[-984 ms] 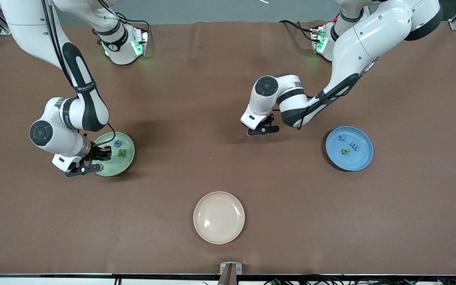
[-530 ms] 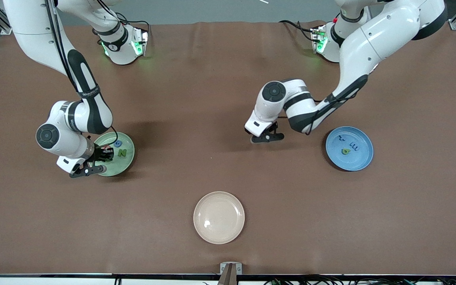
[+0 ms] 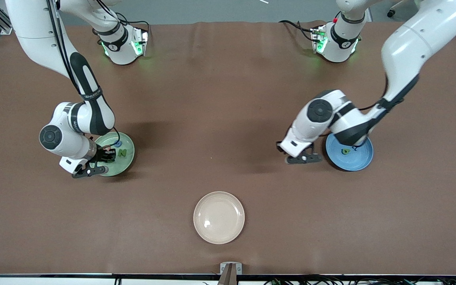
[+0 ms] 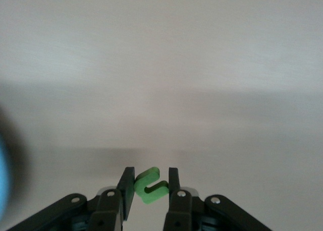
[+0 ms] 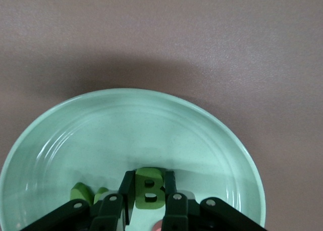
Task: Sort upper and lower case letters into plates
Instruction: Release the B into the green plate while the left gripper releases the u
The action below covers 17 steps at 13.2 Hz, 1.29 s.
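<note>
**Listener:** Grippers first, please. What does each one hold?

**Operator:** Left gripper (image 4: 149,183) is clamped on a small green letter (image 4: 150,184). From its wrist camera I see a hooked shape pinched between the two fingers, but I cannot tell which letter it is. From the front I see this gripper (image 3: 303,156) over bare table, just beside the blue plate (image 3: 360,160), toward the left arm's end of the table.

**Listener:** And the other one?

**Operator:** Right gripper (image 5: 149,186) is closed on a green capital B (image 5: 149,189), held upright between its fingers. It hangs over the pale green plate (image 5: 212,140), well inside the rim. In the front view I see that gripper (image 3: 100,155) over the same plate (image 3: 127,156), toward the right arm's end of the table.

**Listener:** What already lies in the plates?

**Operator:** In the green plate I see a green N (image 3: 122,152) and, close to it on the side farther from the front camera, a blue letter (image 3: 118,144) partly hidden by the arm. In the blue plate I can make out one green letter (image 3: 346,151); the left arm covers much of that plate.

**Listener:** Anything else on the table?

**Operator:** I see a cream plate (image 3: 232,233), nearer to the front camera than both others, roughly midway between them. It holds no letters. The table (image 3: 212,118) has a brown cover.
</note>
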Motion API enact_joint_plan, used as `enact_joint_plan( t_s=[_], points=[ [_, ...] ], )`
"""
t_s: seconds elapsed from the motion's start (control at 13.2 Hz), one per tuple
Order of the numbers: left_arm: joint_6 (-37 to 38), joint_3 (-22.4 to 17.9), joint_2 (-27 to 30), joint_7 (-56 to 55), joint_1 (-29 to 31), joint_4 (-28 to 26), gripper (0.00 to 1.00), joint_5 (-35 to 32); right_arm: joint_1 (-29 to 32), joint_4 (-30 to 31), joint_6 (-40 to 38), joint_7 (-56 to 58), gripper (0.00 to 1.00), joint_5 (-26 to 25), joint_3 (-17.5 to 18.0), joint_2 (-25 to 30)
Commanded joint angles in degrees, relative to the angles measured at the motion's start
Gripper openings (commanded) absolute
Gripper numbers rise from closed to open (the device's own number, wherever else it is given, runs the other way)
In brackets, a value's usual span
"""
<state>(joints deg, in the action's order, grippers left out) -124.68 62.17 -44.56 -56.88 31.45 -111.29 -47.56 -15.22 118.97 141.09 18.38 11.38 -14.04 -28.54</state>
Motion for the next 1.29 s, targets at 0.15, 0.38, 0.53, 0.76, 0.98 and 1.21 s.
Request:
enact_joint_plan(
  t_s=[0.15, 0.38, 0.53, 0.76, 0.98, 1.21],
  points=[
    [5.06, 6.73, 1.58, 11.33, 16.15, -4.53, 0.15, -1.22, 0.80, -0.67, -0.38, 0.43, 1.00, 1.19, 0.50, -0.29],
    [4.80, 9.45, 1.40, 16.79, 26.08, -9.54, 0.16, -6.12, 0.80, -2.94, -8.08, -0.19, 1.00, 1.19, 0.41, 2.78],
    [3.66, 9.72, 1.05, 17.94, 29.44, -12.53, 0.16, -9.90, 0.89, -7.06, -17.38, -3.33, 1.00, 1.19, 0.24, 5.06],
    [1.29, 9.11, 0.79, 18.12, 31.38, -15.53, 0.16, -13.69, 0.89, -11.74, -28.05, -10.98, 1.00, 0.75, 0.06, 8.84],
    [-1.34, 7.01, 0.61, 19.26, 31.48, -15.71, 0.16, -15.71, 0.89, -13.49, -32.18, -16.53, 1.00, -3.80, -0.03, 14.64],
    [-5.30, 3.15, 0.26, 19.88, 31.13, -15.01, 0.16, -18.52, 1.07, -23.83, -45.77, -16.80, 1.00, -7.86, -0.03, 15.01]
  ],
)
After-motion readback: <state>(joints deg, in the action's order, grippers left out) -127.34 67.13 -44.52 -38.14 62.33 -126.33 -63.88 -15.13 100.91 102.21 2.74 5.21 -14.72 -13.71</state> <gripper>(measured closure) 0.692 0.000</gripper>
